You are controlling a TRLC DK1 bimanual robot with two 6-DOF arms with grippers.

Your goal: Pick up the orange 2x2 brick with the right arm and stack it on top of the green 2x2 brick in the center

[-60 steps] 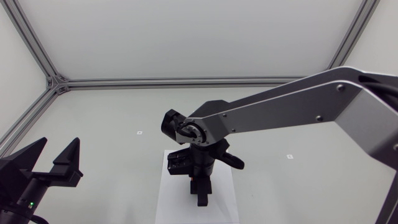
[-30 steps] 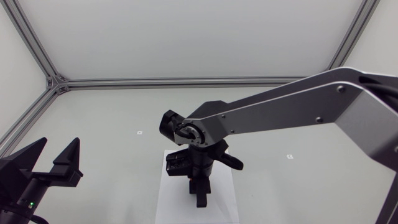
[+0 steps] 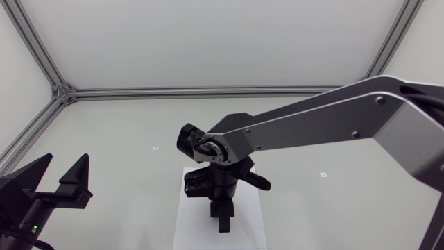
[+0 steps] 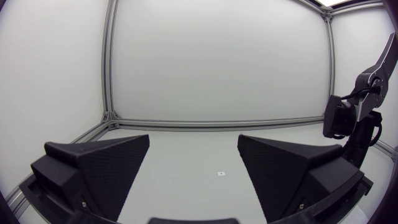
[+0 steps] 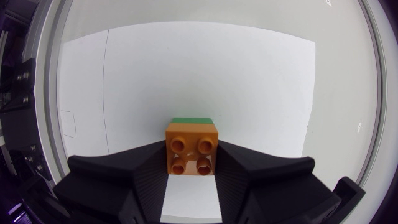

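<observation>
Right gripper (image 5: 191, 150): clenched on the orange brick (image 5: 191, 154), one finger against each side face. The brick sits studs-up between the fingers, over the white sheet (image 5: 205, 74) at the centre of the table (image 3: 125, 132).

The green brick (image 5: 191, 120) shows only as a narrow strip just ahead of the orange brick, touching its far edge. Whether the two are fully seated cannot be told.

Left gripper (image 4: 194, 163): released, with its fingers wide apart and nothing between them, near the table's left front corner.

Clearance: the right arm (image 3: 312, 121) crosses from the right edge to the centre. Bare table lies between the sheet and the frame rails (image 3: 208, 91) at the far and left edges. The left gripper is well apart from the sheet.

Count: one orange brick, one green brick, one sheet, two small marks (image 3: 155, 148) on the table.
</observation>
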